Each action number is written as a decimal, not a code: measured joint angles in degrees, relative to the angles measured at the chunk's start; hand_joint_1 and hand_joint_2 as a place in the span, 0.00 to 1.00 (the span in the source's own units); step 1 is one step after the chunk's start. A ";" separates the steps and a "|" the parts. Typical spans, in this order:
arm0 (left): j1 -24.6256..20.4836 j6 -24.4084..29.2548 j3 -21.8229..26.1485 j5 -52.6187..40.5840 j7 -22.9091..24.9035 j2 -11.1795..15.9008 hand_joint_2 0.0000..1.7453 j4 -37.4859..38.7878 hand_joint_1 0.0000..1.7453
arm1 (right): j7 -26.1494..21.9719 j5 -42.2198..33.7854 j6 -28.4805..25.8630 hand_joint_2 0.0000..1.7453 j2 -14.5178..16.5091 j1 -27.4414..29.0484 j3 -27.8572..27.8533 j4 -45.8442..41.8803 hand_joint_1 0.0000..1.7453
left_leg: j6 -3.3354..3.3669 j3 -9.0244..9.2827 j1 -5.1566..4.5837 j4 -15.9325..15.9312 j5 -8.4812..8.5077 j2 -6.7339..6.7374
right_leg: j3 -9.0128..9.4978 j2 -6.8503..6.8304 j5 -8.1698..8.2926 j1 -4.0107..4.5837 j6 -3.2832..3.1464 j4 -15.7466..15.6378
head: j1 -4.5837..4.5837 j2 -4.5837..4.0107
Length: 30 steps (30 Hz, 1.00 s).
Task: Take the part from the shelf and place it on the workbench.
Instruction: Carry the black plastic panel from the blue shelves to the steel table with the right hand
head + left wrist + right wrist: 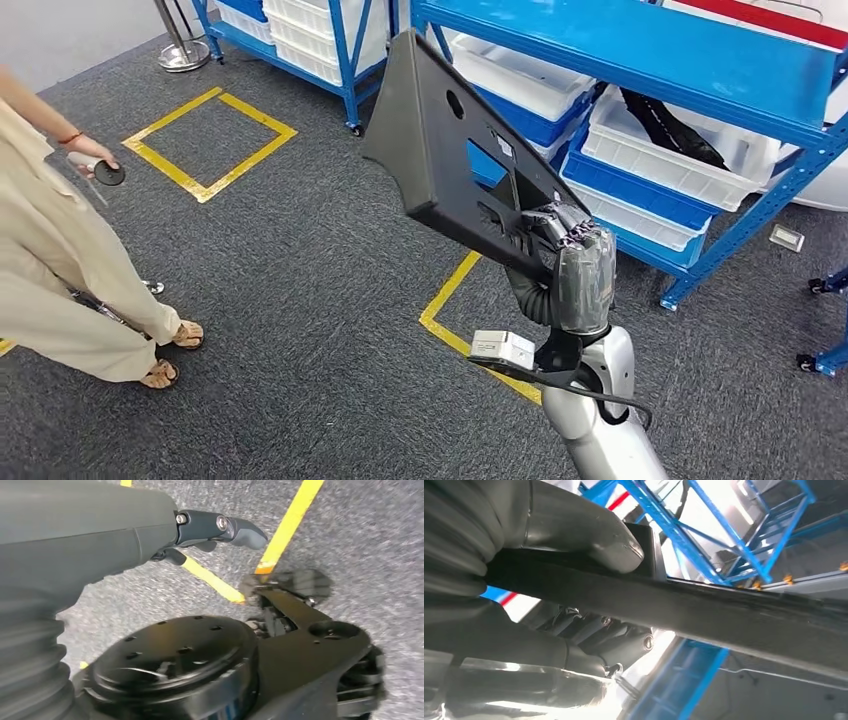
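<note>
Right hand [568, 262], arm raised upright, grips the black part [450, 150] by its lower edge.

A matte black part [450, 150] is held by the right hand [570, 265], which has dark fingers and a grey ribbed cover on a silver arm. Behind stands a bright blue shelf [640, 45] with white and blue bins [690, 150]. Yellow tape lines [210, 140] mark the speckled dark grey carpet [300, 300], and a person [60, 260] wears beige.
</note>
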 joint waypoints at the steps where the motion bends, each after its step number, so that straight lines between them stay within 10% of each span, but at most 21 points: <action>1: -0.04 -0.05 0.02 -0.02 -0.06 0.04 1.00 0.00 0.00 | 0.07 1.03 -0.46 1.00 -0.14 0.01 0.16 0.00 1.00 | -0.45 -1.06 0.43 2.18 -0.53 0.34 | 0.00 -0.63 -0.05 -0.06 0.05 0.02 | 0.01 0.00; 6: -0.06 -0.08 0.05 -0.04 -0.02 0.13 1.00 0.04 0.00 | 0.98 4.97 -2.25 1.00 -0.50 -0.20 0.71 0.01 1.00 | -2.32 5.53 1.88 -10.13 5.60 3.96 | 0.15 -2.99 -1.22 -0.36 1.91 0.97 | -0.20 0.00; 11: 0.31 -0.12 0.26 -0.03 -0.22 0.18 1.00 0.07 0.00 | 4.62 15.07 -4.29 1.00 -0.93 -1.04 1.48 0.27 1.00 | 0.48 5.82 0.94 -12.20 5.90 2.44 | -0.19 -4.23 -2.29 0.33 3.64 1.93 | 0.31 0.00; 15: 0.28 -0.12 0.39 0.02 -0.37 0.16 1.00 0.07 0.00 | 6.81 21.47 -5.14 1.00 -1.18 -1.34 1.86 0.68 1.00 | 2.14 5.71 0.61 -12.41 6.23 -0.01 | -6.82 0.06 -8.11 -0.04 3.08 15.35 | 0.72 0.00; 17: 0.30 -0.12 0.49 0.02 -0.38 0.14 1.00 0.07 0.00 | 7.05 21.80 -5.16 1.00 -1.32 -1.34 1.96 0.97 1.00 | 2.29 5.68 0.29 -12.40 6.29 -1.49 | -9.15 0.73 -8.48 0.24 3.32 18.89 | 0.79 0.00; 22: 0.33 -0.12 0.62 0.05 -0.44 -0.02 1.00 0.09 0.00 | 9.11 25.68 -5.17 1.00 -1.48 -1.87 2.19 1.16 1.00 | 2.21 5.73 -0.44 -12.29 6.45 -4.56 | -2.56 3.69 -1.04 1.05 2.75 3.21 | 0.76 0.00; 25: 0.41 -0.04 0.74 0.24 -0.60 0.04 1.00 0.09 0.00 | 13.18 31.95 -5.20 1.00 -1.74 -3.23 2.67 1.26 1.00 | 1.60 5.26 -0.45 -12.21 6.67 -5.39 | -2.18 2.93 -0.29 1.02 1.60 2.17 | 0.75 0.00; 30: 0.34 0.20 1.59 1.35 -0.85 0.22 1.00 0.09 0.00 | 15.84 35.00 -5.35 1.00 -2.23 -6.48 4.09 2.23 1.00 | -0.02 -0.08 -0.10 -0.58 0.23 -0.01 | -1.65 0.18 0.07 0.35 0.04 1.49 | 0.36 0.00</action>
